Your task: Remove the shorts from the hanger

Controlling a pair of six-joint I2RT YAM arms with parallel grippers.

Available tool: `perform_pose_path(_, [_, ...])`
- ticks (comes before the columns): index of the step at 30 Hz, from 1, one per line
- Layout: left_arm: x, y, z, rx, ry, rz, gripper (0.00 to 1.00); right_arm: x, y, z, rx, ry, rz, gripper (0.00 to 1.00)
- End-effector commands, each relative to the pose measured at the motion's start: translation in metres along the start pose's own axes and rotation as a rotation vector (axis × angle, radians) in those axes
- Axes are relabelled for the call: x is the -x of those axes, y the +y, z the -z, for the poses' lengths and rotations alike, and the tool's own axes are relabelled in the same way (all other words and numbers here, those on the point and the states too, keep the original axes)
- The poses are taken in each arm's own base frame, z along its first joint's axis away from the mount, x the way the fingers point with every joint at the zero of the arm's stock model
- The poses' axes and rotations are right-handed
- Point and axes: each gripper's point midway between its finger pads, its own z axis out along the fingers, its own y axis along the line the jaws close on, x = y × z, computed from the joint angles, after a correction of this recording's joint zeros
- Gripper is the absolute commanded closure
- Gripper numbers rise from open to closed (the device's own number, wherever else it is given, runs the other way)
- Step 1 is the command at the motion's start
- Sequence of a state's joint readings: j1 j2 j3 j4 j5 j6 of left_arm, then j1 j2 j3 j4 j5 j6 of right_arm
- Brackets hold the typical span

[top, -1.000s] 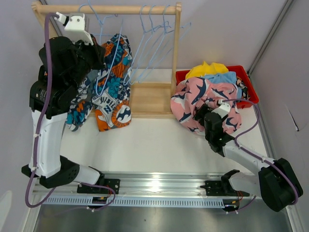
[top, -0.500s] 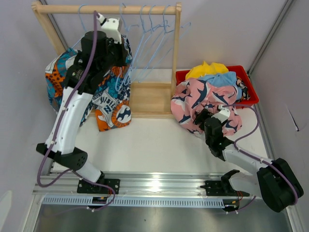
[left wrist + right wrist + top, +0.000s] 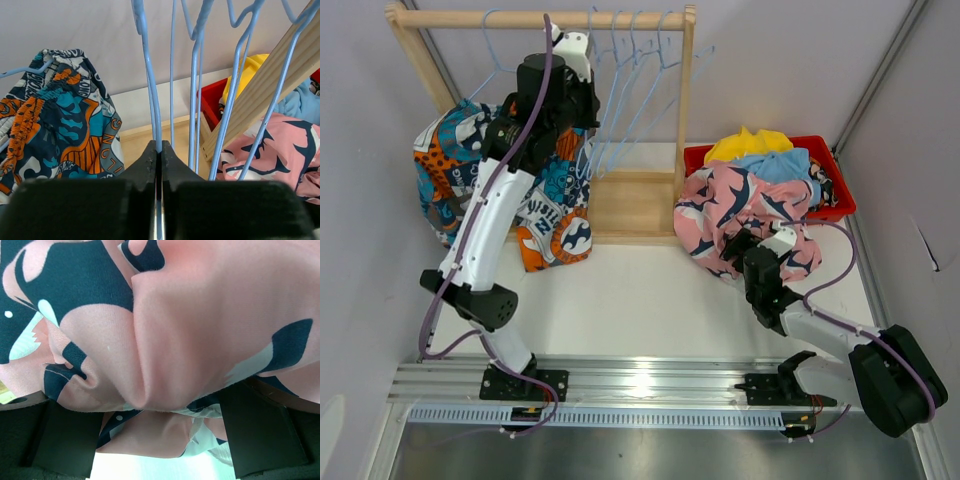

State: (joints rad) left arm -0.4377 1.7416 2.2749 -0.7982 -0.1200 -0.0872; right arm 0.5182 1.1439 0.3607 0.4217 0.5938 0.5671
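Starting with the top view, you can count five shorts. The patchwork pair (image 3: 440,180) hangs at the left of the wooden rack (image 3: 470,18), partly covered by the left arm (image 3: 485,215). The pink pair (image 3: 740,200), blue pair (image 3: 775,162) and yellow pair (image 3: 745,143) are heaped in one red bin (image 3: 697,156), with a sliver of a blotched pair (image 3: 823,183) at its right edge. The pink pair spills over the bin's front onto the table (image 3: 640,290). Blue wire hangers (image 3: 638,50) crowd the rail and overlap too much for you to count. Of the two arms, the left reaches up among the hangers, its wrist hiding its fingers. The right arm (image 3: 820,325) lies low with its tip against the pink pair.

The left wrist view gives you what the top view hides. The left gripper (image 3: 158,150) has its fingers pressed together, pinching the wire of one hanger (image 3: 150,85). More bare wires and the rack's post stand to the right, in front of the bin and its heap. The patchwork pair hangs to the left, apart from the fingers.

In the right wrist view, pink fabric fills nearly everything. The right gripper (image 3: 160,440) has its fingers (image 3: 65,440) spread wide on either side of a sagging pink fold, with nothing pinched.
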Motion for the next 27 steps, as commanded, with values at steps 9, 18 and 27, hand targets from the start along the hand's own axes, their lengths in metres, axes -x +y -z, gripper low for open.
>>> perform_pose_path(9, [0.017, 0.064, 0.124, 0.242, -0.177, -0.013, 0.27, 0.007, 0.009, 0.004, 0.053, -0.042, -0.046, 0.11])
perform_pose_path(18, [0.026, 0.125, 0.155, 0.428, -0.270, 0.050, 0.19, 0.000, 0.016, 0.004, 0.087, -0.025, -0.055, 0.11])
perform_pose_path(27, [0.069, 0.166, 0.099, 0.448, -0.248, 0.105, 0.23, -0.006, 0.020, 0.004, 0.113, -0.008, -0.060, 0.12])
